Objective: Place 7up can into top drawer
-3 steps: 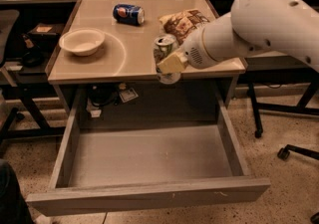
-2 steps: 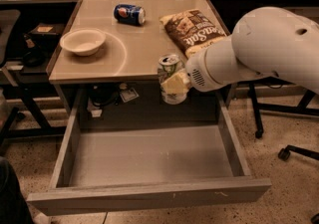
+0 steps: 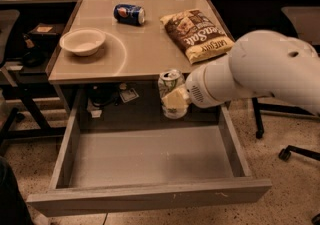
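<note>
The top drawer [image 3: 150,156] fills the lower half of the frame, pulled wide open. My white arm [image 3: 265,69] reaches in from the right. At centre the gripper [image 3: 176,102] pinches the 7up can [image 3: 169,83] upright, hanging over the drawer's back end, just below the desk edge. I judge this the carry-in step. Next I should lower the can to the drawer floor, then release. Only one finger [image 3: 175,99] shows; the other is hidden behind the can, whose base is hard to make out.

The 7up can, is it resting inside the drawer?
No, the gripper holds the 7up can upright above the open top drawer.
</note>
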Controlling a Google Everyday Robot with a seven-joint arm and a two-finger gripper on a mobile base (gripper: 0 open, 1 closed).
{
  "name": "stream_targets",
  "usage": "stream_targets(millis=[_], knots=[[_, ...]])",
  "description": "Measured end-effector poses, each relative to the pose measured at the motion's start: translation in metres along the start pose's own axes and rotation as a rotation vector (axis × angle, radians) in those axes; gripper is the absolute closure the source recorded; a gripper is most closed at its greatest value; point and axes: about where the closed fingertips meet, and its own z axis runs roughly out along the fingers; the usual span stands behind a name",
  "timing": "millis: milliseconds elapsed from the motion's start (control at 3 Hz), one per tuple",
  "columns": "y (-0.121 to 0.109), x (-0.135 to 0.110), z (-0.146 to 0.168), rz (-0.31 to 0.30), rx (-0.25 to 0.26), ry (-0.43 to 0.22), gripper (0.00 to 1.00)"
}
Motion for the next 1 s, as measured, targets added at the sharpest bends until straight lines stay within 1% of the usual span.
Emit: stream_targets(millis=[333,667,1000], knots=[[0.019,0.051,0.025,0.08,-0.033,0.03,1.0],[0.035,0.087,0.046,0.126,-0.064,0.043,1.0],[0.036,0.089,0.047,0.129,-0.065,0.044,1.0]])
